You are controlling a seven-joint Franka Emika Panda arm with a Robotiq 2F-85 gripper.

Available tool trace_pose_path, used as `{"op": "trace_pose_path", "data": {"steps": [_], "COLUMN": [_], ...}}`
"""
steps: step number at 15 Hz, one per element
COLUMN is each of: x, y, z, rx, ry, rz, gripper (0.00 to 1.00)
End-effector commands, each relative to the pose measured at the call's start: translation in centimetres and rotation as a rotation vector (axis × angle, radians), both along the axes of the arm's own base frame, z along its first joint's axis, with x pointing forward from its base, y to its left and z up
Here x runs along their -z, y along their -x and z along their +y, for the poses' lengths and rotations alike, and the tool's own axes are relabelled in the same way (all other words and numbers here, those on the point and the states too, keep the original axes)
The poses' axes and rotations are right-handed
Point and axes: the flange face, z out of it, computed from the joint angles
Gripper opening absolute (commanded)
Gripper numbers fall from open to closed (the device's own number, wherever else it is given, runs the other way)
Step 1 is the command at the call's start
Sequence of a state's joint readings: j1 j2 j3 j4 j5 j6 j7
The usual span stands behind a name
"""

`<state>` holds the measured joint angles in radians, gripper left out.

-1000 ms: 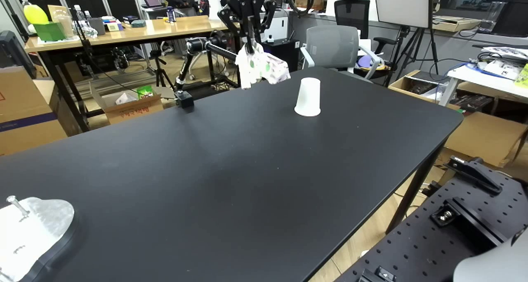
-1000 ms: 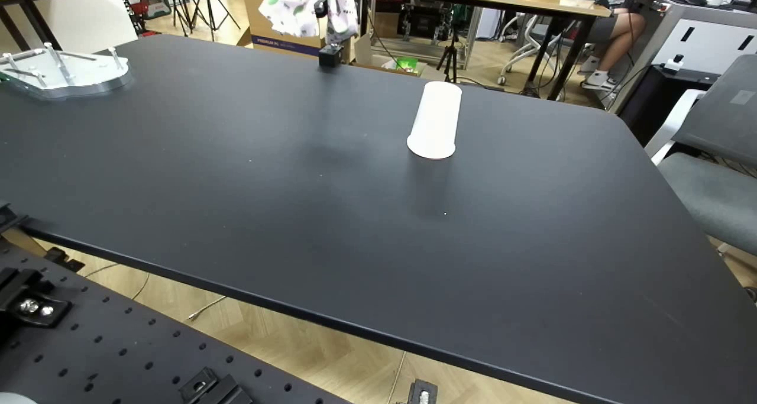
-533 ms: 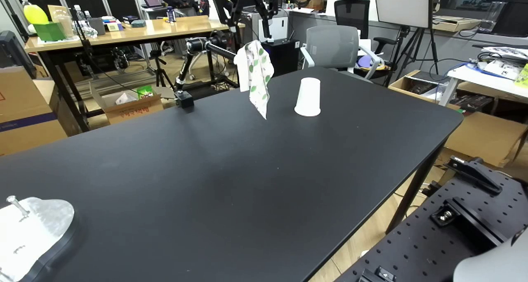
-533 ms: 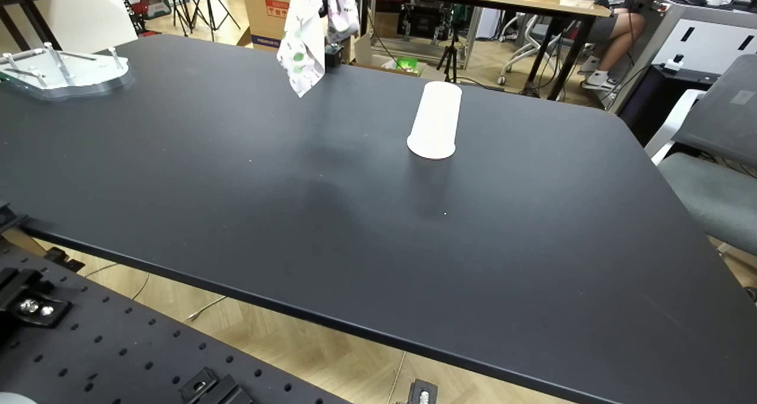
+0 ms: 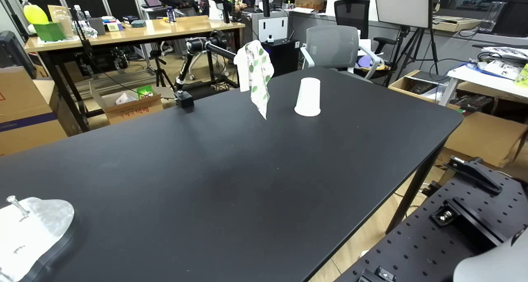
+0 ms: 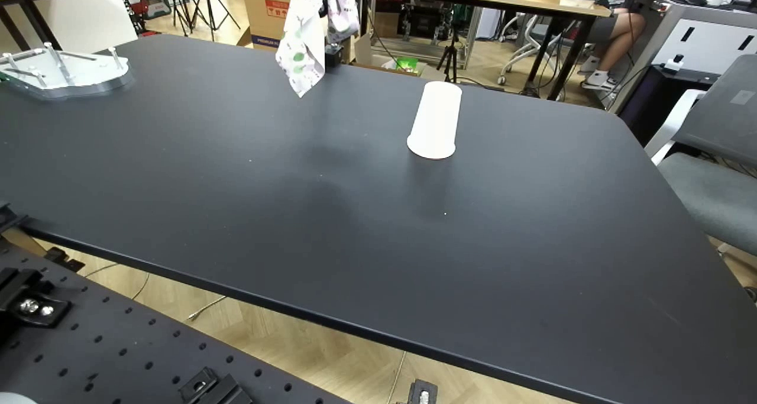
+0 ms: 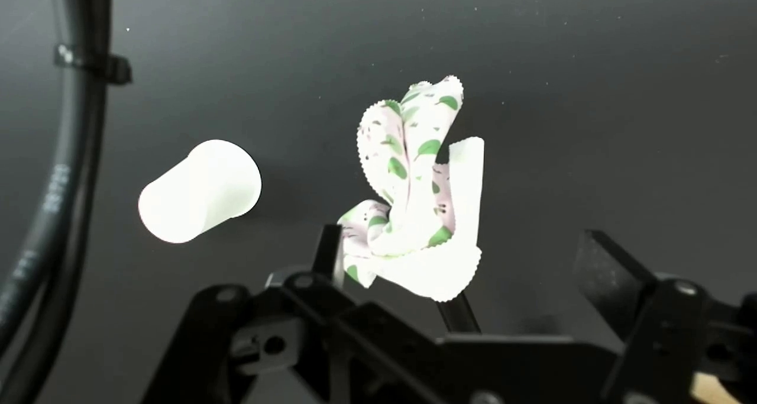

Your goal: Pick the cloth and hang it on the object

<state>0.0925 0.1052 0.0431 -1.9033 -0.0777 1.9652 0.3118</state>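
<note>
The white cloth [image 5: 260, 69] with green leaf prints hangs draped over the end of a black jointed stand [image 5: 220, 50] fixed at the far table edge. One corner dangles low in both exterior views. In an exterior view the cloth [image 6: 303, 43] covers most of the stand, leaving its base [image 6: 333, 55] in sight. My gripper [image 5: 246, 18] is above the cloth and apart from it, with its fingers spread wide. Seen from the wrist, the cloth [image 7: 414, 215] lies below the open gripper [image 7: 462, 229], and a piece of the black bar [image 7: 458, 315] pokes out beneath it.
A white cup [image 5: 308, 97] stands upside down on the black table [image 5: 231, 183] close to the hanging cloth. A pale plate with upright posts [image 6: 71, 73] sits at the table's far end. Cables [image 7: 71, 155] run along one side of the wrist view.
A second ago my gripper was shut on the bunched cloth. It has since opened and risen away. The cloth has dropped into a longer hang and now stays on the stand.
</note>
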Motion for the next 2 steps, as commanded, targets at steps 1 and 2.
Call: {"op": "trace_pose_path", "data": {"steps": [1, 2], "x": [-0.07, -0.03], "y": [0.01, 0.03], "z": [0.01, 0.0], "rx": [0.0, 0.0], "ry": [0.0, 0.0], "rz": [0.001, 0.002], "gripper": [1.0, 1.0]}}
